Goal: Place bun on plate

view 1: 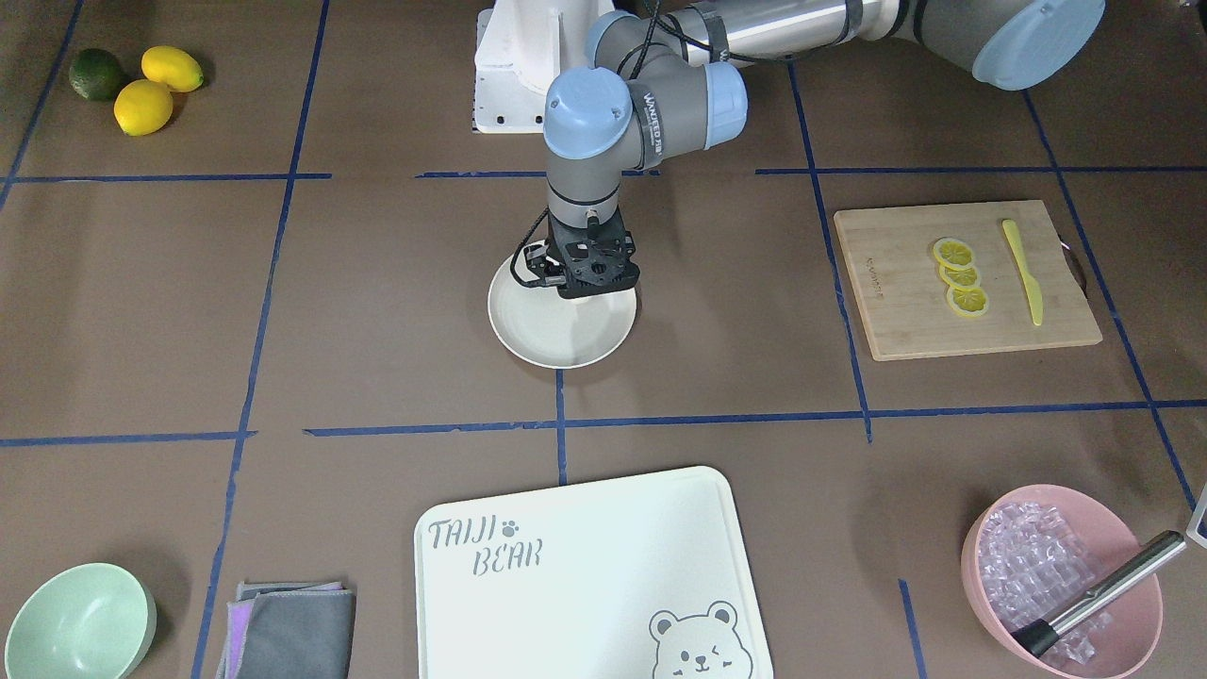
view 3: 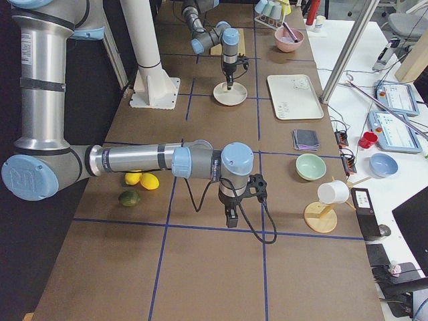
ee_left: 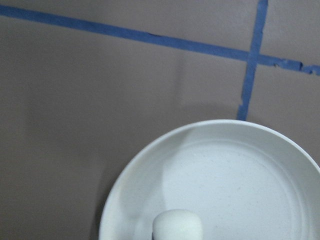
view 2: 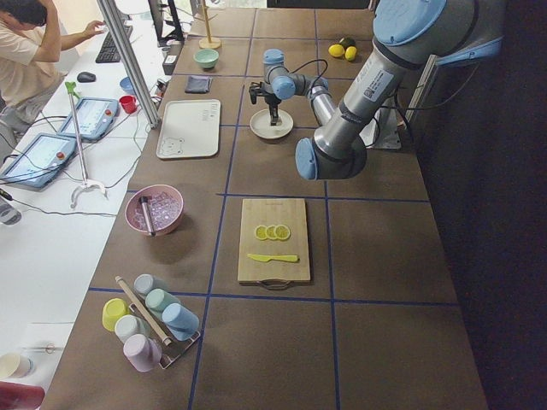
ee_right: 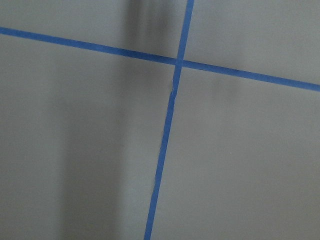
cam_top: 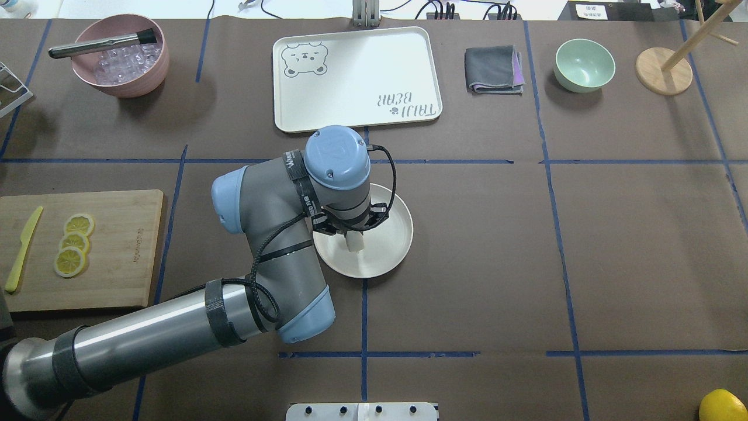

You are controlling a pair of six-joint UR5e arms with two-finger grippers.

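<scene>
The round cream-white plate (cam_top: 392,233) lies near the middle of the table and fills the lower part of the left wrist view (ee_left: 240,175). My left gripper (cam_top: 354,235) points straight down over the plate's near half, shut on the bun (cam_top: 355,242), a small smooth white lump. The bun (ee_left: 177,226) shows at the bottom edge of the wrist view, low over the plate's floor; I cannot tell whether it touches. My right gripper (view 3: 231,219) hangs over bare table far to the right, and whether it is open or shut I cannot tell.
A white bear-printed board (cam_top: 356,76) lies beyond the plate. At the far edge are a pink bowl of ice (cam_top: 120,55), a grey cloth (cam_top: 494,70) and a green bowl (cam_top: 584,64). A wooden board with lemon slices (cam_top: 117,251) sits at the left.
</scene>
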